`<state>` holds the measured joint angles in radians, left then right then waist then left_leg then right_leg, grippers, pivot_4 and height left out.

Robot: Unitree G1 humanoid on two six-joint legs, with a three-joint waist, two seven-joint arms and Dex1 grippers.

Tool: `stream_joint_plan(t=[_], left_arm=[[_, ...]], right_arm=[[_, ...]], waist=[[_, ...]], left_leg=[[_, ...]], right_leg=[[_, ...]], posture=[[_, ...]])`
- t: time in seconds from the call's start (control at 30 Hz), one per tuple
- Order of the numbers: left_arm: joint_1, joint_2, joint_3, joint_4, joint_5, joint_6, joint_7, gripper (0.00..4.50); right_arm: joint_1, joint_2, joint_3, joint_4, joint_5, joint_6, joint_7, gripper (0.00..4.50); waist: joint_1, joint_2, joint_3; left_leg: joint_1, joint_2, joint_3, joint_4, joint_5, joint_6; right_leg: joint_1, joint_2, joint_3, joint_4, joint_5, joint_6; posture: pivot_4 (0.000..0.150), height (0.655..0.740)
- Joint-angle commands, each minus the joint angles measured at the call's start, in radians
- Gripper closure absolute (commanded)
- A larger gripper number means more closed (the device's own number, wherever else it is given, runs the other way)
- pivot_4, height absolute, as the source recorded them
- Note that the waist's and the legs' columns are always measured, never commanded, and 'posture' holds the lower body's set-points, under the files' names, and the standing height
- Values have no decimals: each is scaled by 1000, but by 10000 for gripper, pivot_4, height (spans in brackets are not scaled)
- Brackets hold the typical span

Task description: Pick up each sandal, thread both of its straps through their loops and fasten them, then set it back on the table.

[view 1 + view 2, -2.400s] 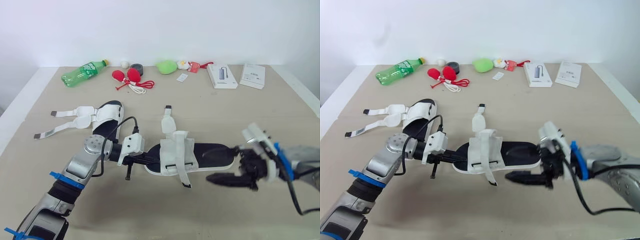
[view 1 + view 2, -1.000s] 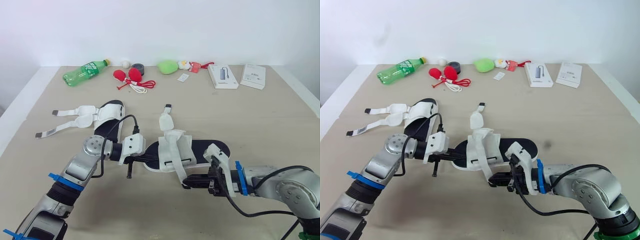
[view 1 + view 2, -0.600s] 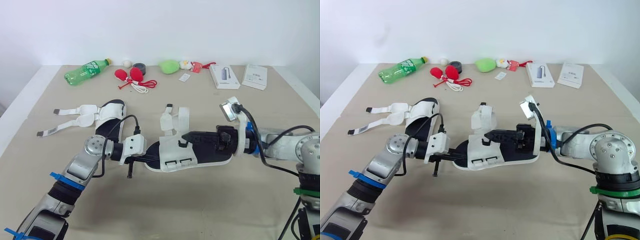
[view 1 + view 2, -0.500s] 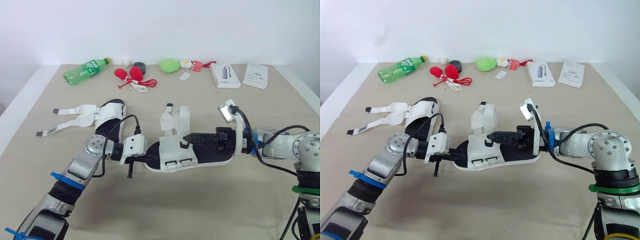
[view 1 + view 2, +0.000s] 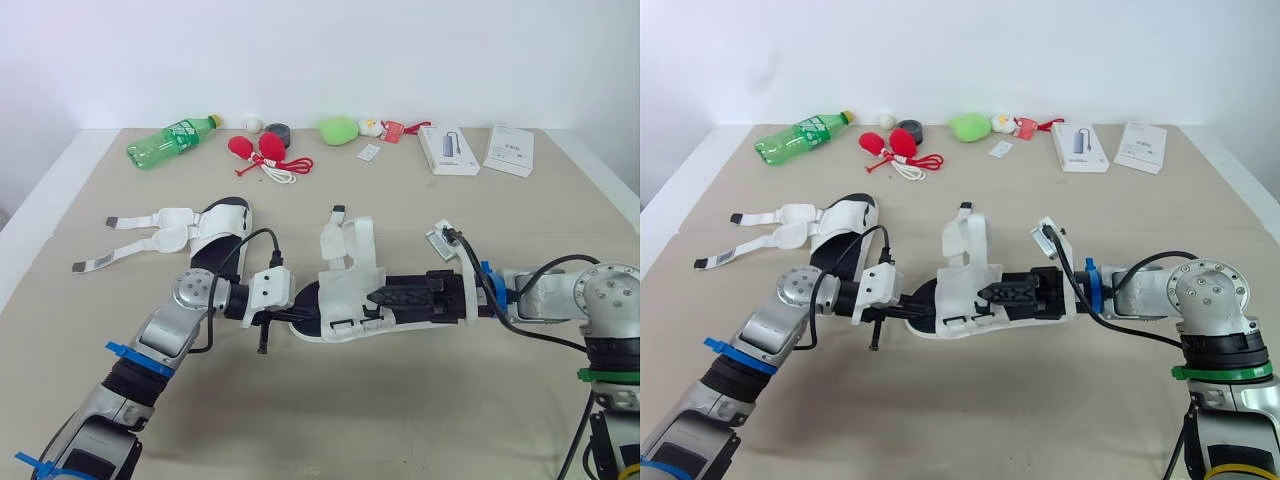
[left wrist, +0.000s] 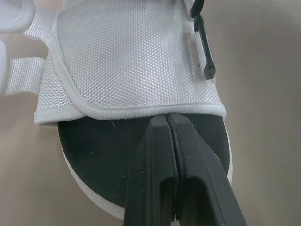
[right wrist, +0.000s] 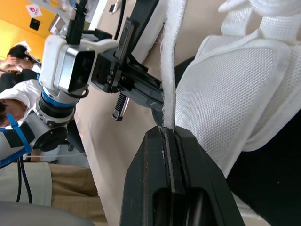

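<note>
On the tan table [image 5: 330, 420], the left gripper [image 6: 168, 118], fingers together, rests on the white mesh sandal with black footbed [image 5: 345, 292]. The white webbing strap [image 7: 169, 70] is clamped by the right gripper [image 7: 168, 133] and should be drawn flat toward the black plastic loop [image 6: 203, 47]. Beyond, the second white sandal [image 5: 215, 228] lies unfastened.

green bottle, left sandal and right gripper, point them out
green bottle [image 5: 168, 143]: left eye view, middle of its body.
left sandal [image 5: 213, 228]: left eye view, its white upper.
right gripper [image 7: 168, 129]: right wrist view, between fingertips shut on the strap [image 7: 168, 70].
</note>
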<state>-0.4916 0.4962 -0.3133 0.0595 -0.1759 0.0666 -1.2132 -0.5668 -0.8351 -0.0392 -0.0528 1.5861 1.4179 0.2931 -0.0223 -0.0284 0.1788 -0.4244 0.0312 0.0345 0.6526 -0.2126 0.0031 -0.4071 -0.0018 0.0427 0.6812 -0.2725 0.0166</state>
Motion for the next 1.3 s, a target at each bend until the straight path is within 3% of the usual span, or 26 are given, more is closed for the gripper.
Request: stream_joint_plan(t=[0.03, 0.93, 1.27, 1.3], left_arm=[[-10, -2, -5, -9, 7, -4, -2, 45000], [-14, -6, -11, 10, 40, -12, 13, 45000], [-14, -6, -13, 12, 46, -14, 17, 45000], [-14, -6, -13, 12, 45, -14, 17, 45000]], right_arm=[[-2, -5, -7, -13, 9, 28, 2, 44661], [11, -47, 41, -247, -375, -16, 287, 44661], [35, -57, 41, -302, -442, -35, 364, 44661], [37, -60, 36, -304, -431, -23, 375, 41585]], waist=[[0, 0, 0], [0, 0, 0], [0, 0, 0], [0, 0, 0]], left_leg=[[0, 0, 1, 0, 0, 0], [0, 0, 1, 0, 0, 0], [0, 0, 1, 1, 0, 0], [0, 0, 1, 0, 0, 0]], right_leg=[[0, 0, 0, 0, 0, 0], [0, 0, 1, 0, 0, 1], [0, 0, 1, 0, 0, 1], [0, 0, 1, 0, 0, 1]], posture=[[1500, 7400], [1500, 7400], [1500, 7400], [1500, 7400]])
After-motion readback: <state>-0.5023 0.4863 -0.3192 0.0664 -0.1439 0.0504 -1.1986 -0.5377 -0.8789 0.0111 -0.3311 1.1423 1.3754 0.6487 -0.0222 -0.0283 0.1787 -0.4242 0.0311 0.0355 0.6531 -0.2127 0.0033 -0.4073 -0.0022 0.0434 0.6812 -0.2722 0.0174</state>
